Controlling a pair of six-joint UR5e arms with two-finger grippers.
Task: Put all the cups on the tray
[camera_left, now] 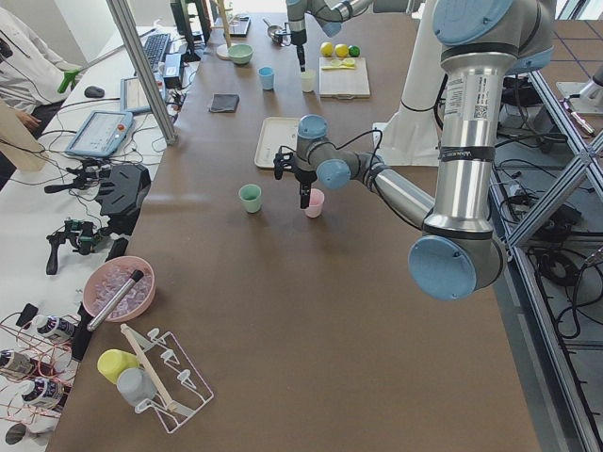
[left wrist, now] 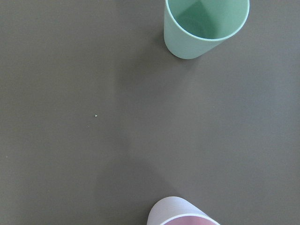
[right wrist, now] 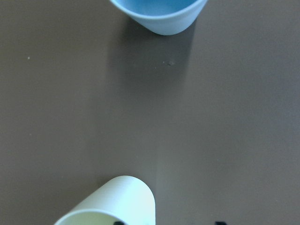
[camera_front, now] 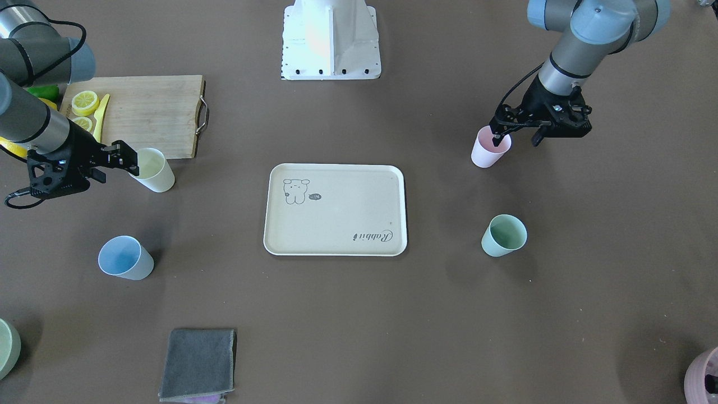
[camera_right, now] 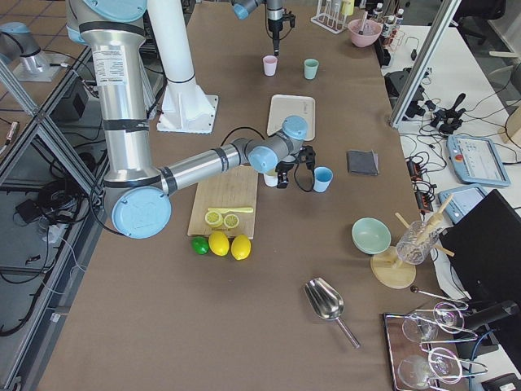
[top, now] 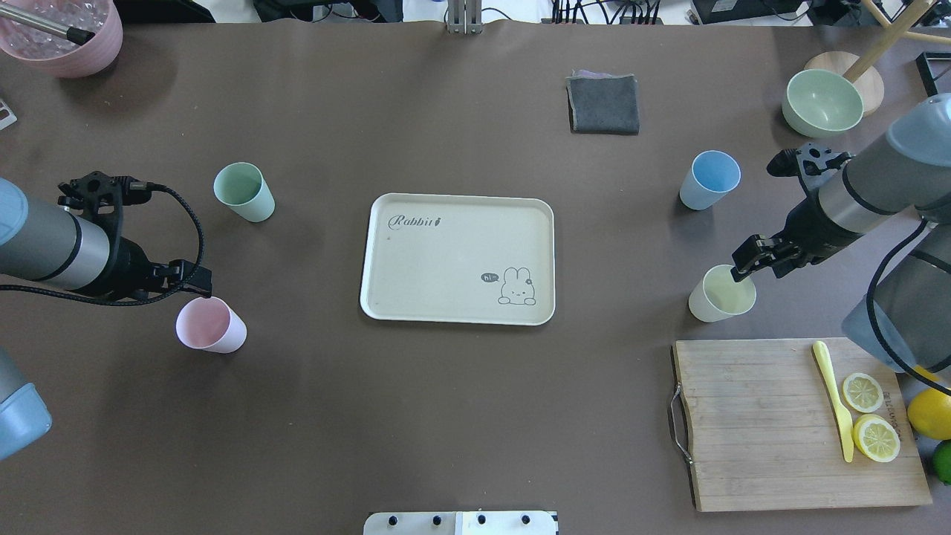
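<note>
The cream tray [top: 446, 305] lies at the table's middle with nothing on it. The pink cup [top: 210, 327] stands upright left of it. My left gripper [camera_front: 516, 136] is open, its fingers above the pink cup. The mint green cup [top: 244, 192] stands farther out and also shows in the left wrist view [left wrist: 206, 26]. The pale yellow cup [top: 721, 294] stands right of the tray. My right gripper [camera_front: 116, 170] is open astride its rim [right wrist: 112, 201]. The light blue cup [top: 709, 180] stands beyond it.
A wooden cutting board [top: 750, 423] with lemon slices and a yellow knife lies near the right arm's base. A grey cloth [top: 603, 102], a green bowl [top: 822, 102] and a pink bowl [top: 63, 33] sit along the far edge.
</note>
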